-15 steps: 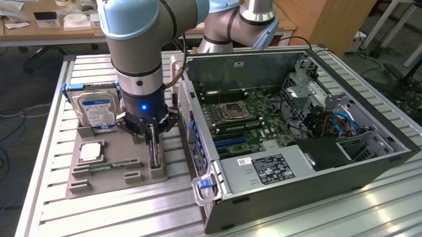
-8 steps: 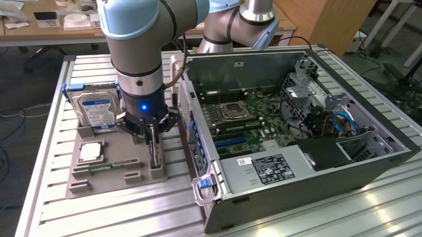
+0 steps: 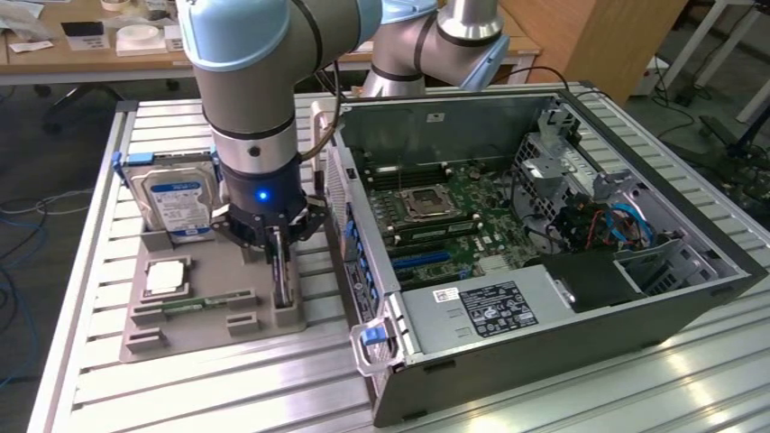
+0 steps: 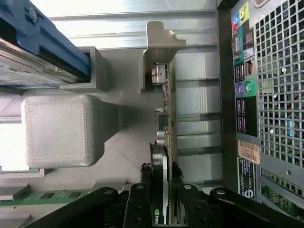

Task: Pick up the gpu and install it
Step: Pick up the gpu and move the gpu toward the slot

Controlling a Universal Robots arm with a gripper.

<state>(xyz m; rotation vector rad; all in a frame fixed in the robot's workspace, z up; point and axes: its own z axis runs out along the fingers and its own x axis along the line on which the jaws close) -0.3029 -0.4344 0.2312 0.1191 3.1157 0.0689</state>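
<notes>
**A:** What's on the desk [image 3: 85,361]?

**B:** In the exterior view, the open computer case [image 3: 506,379] lies toward three o'clock and the grey fixture tray [image 3: 198,341] toward nine.

**A:** And the arm?

**B:** The arm [image 3: 247,81] hangs straight over the tray. The hard drive [image 3: 175,203] stands on edge at the tray's eleven o'clock corner.

**A:** The gpu?

**B:** The gpu [image 4: 164,121] stands on edge in its slots along the tray's three o'clock side, just beside the case. The tool [image 3: 279,244] is clamped on its upper edge, a finger against each face.

**A:** Smaller bits?

**B:** A processor [image 3: 165,277] lies at the tray's nine and a memory stick [image 3: 193,305] at seven.
</notes>
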